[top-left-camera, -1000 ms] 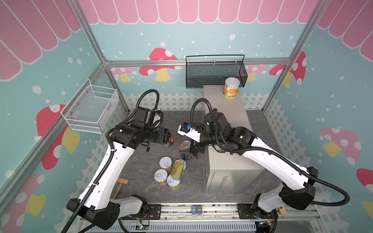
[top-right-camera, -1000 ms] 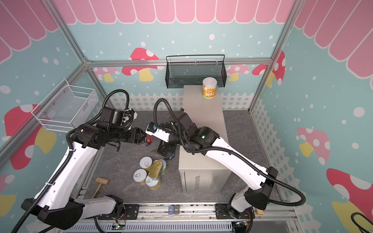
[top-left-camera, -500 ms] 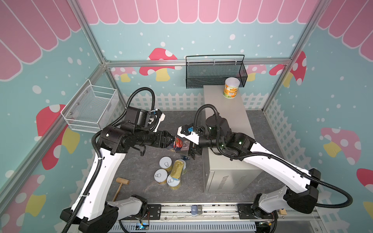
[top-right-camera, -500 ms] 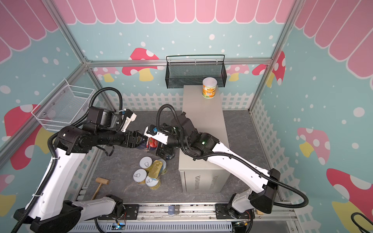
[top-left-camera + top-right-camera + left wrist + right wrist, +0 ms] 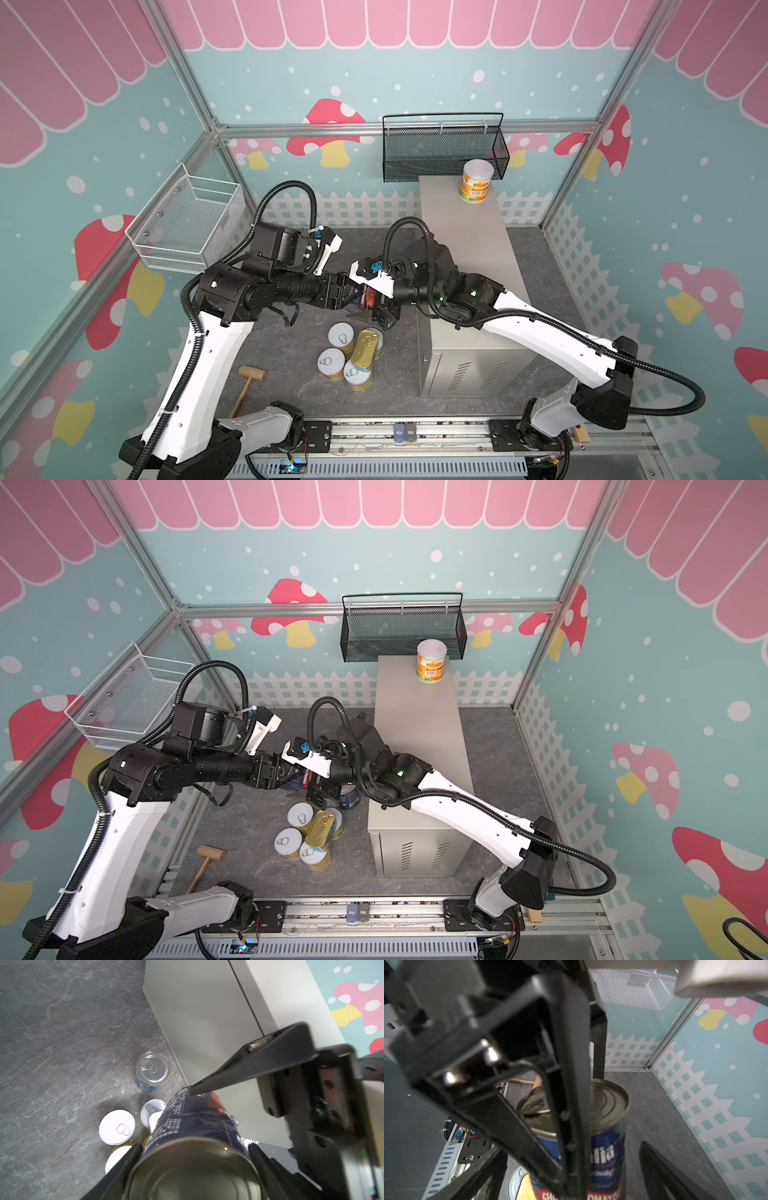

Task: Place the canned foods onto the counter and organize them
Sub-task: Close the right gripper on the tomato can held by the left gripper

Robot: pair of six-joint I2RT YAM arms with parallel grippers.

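Your left gripper [image 5: 195, 1147] reaches out slanting down, clamped on a blue can [image 5: 197, 1118] held roughly upright in the air just off the counter [image 5: 469, 249] side wall. Your right gripper [image 5: 569, 1147] straddles that can, jaws wide, one finger touching it. The counter top is open, with one yellow can [image 5: 477, 182] at its far end. On the floor [image 5: 291, 374] beside the counter are four yellow cans [image 5: 331, 362], one gold tin [image 5: 364, 348] lying on them, and a second blue can [image 5: 348, 796].

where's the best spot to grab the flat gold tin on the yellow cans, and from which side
Grip the gold tin across its narrow width, a finger on each long edge near the middle, coming down from above. It lies lid up on top of the yellow cans, which likely block any way in from the side. Probably turn the wrist to match its slanted long axis.
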